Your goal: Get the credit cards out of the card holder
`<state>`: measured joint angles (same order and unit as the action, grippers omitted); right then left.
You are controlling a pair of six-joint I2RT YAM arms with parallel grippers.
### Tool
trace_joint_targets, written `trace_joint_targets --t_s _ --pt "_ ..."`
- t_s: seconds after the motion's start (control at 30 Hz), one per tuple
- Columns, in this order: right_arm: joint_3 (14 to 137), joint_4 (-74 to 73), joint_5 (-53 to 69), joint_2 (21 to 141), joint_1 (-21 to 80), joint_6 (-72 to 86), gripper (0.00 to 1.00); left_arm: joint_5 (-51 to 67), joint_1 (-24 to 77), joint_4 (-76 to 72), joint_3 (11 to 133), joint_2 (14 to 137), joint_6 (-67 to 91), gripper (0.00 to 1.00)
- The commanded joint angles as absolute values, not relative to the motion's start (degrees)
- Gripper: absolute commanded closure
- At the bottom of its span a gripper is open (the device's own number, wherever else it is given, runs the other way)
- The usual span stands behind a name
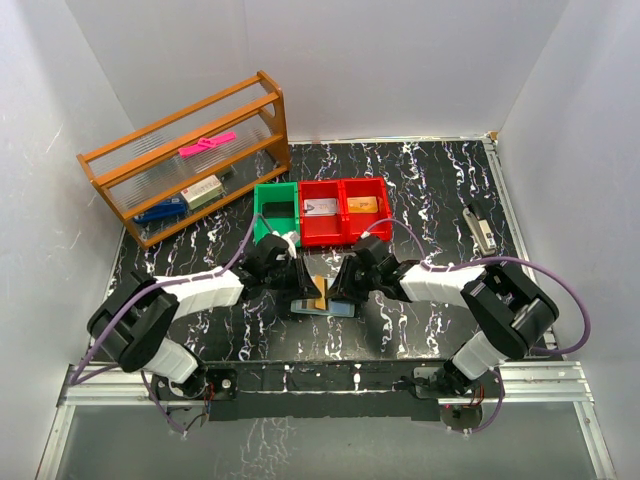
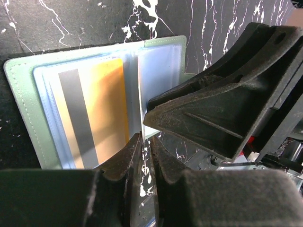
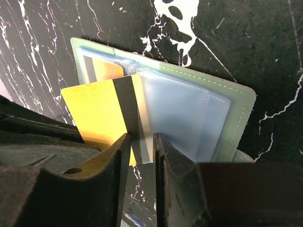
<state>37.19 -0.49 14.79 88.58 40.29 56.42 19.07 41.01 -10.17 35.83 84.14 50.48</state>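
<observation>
Right wrist view: the holder [image 3: 227, 109] lies open and flat on the marble table [image 3: 265, 42], green edging up, with clear sleeves across both halves. The right gripper [image 3: 141, 142] has its jaws part open around the lower corner of a yellow card [image 3: 97, 111] with a dark stripe. This card sits clear of the sleeves, slanting over the holder's left half. A second card [image 3: 105, 70], also striped, stays tucked in the far pocket.

In the left wrist view, the left gripper [image 2: 144, 142] reaches the holder's near edge at the fold. Its jaws stand only a sliver apart, and the yellow card, edge-on, runs down into the gap. Whether they actually grip that card, I cannot tell. A yellow card with a grey stripe shows on the half to its left; I cannot tell which card it is. The right gripper's black finger lies over the other half.

From the top camera, the holder sits at mid-table between the two grippers, just in front of a green bin [image 1: 262, 215] and red bins [image 1: 345, 184]. A wooden rack [image 1: 180, 160] stands at the far left.
</observation>
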Motion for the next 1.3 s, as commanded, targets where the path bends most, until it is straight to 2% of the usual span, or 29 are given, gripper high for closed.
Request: trace_joint_targets --t_s 0.0,0.1,0.23,0.33,0.67,0.77,0.87,1.0,1.13,1.27 --pt "34.91 0.01 13.13 89.2 40.34 57.3 0.76 23.36 41.04 -13.31 36.81 86.23 51.81 0.87" --pt "34.93 -0.09 13.01 89.13 40.25 57.46 0.76 23.75 41.02 -13.67 37.05 87.12 52.07 0.87" --pt "35.37 -0.74 12.75 88.31 40.19 57.2 0.76 20.57 41.03 -10.0 37.55 84.66 51.13 0.99" --pt "36.0 -1.06 11.91 85.1 40.06 55.9 0.72 17.52 41.04 -5.36 37.63 81.43 49.95 1.0" --pt "35.23 0.84 -0.76 65.09 39.2 49.25 0.4 9.43 41.04 2.15 35.72 64.55 47.99 1.0" --pt "35.65 -2.18 -2.84 60.18 35.56 45.61 0.34 6.56 40.95 2.85 35.27 59.62 47.05 1.0" --pt "35.98 -3.97 4.9 57.56 25.9 44.77 0.31 4.97 40.88 3.17 35.14 55.03 45.85 1.0" --pt "34.48 3.27 28.87 59.45 15.17 45.59 0.31 6.2 40.81 0.83 34.95 52.1 44.57 1.0" --pt "32.49 13.87 39.66 60.94 15.14 49.93 0.32 11.42 40.7 -2.0 36.78 53.19 44.93 1.0" --pt "30.78 20.0 44.28 60.67 16.54 52.47 0.34 19.93 40.78 -8.07 38.66 57.39 46.76 1.0"
